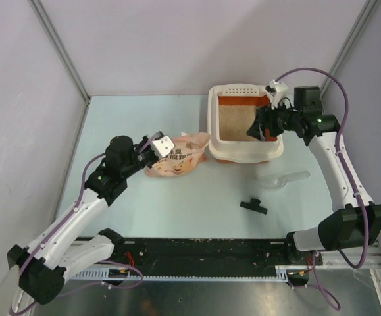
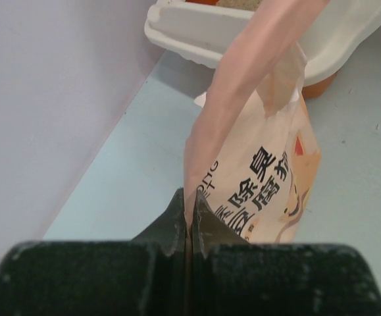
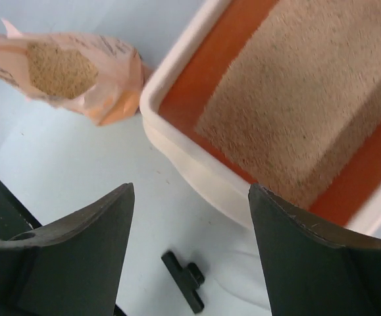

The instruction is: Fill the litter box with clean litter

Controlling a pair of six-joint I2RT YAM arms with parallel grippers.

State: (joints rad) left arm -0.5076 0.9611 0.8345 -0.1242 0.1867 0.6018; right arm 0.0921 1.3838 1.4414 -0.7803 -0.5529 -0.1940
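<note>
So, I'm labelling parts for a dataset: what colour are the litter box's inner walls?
The litter box inner walls are orange; the right wrist view shows them best.

**Two arms of like build.** Left arm (image 1: 78, 214) and right arm (image 1: 338, 168): white link shells joined by black joint housings, with a small green light (image 1: 318, 120) on one housing of each. A lilac cable (image 1: 307, 69) runs along each arm from base to wrist. Left end effector (image 2: 189, 210) and right end effector (image 3: 190, 191): matte black, wedge-shaped fingers (image 3: 78, 243) with rough, speckled surfaces. A white camera block (image 1: 163, 145) is mounted at each wrist.
</note>
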